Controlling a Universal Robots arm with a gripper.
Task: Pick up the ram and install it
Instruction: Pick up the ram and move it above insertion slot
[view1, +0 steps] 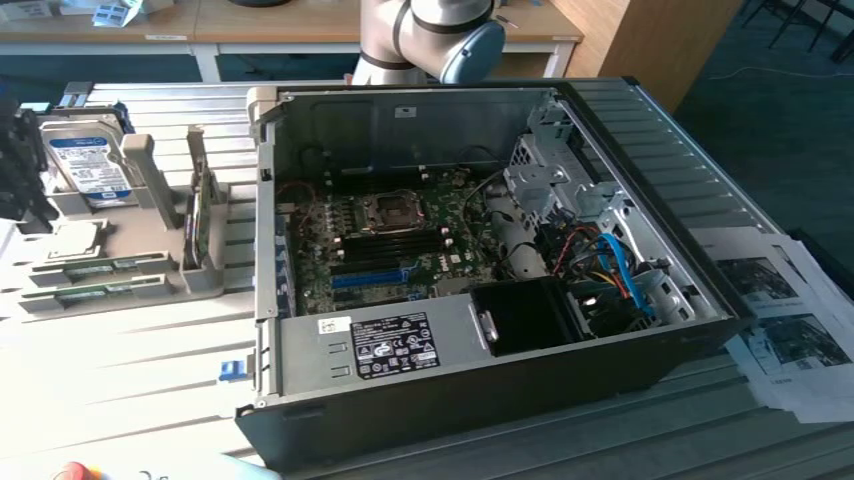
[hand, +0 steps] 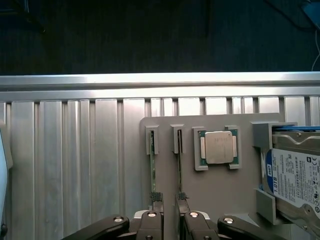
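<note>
Two ram sticks stand on edge in a grey holder. In the wrist view they show edge-on as thin green strips, one ram stick (hand: 152, 167) beside the other (hand: 179, 167). In the exterior view the ram (view1: 96, 266) lies at the left, outside the computer case (view1: 641, 130). My gripper (hand: 169, 198) is open above the near ends of the two sticks. One fingertip (hand: 156, 197) is in line with each stick, and nothing is between them. The dark memory slots (view1: 396, 238) lie on the motherboard beside the processor socket (view1: 391, 208).
On the grey holder (hand: 210, 190), a processor (hand: 218, 147) lies next to the sticks and a blue-labelled hard drive (hand: 295, 175) stands beyond it. The holder rests on a ribbed metal table (hand: 65, 150). Cables and drive cages crowd the case's right side. Papers (view1: 787, 330) lie at the exterior view's right.
</note>
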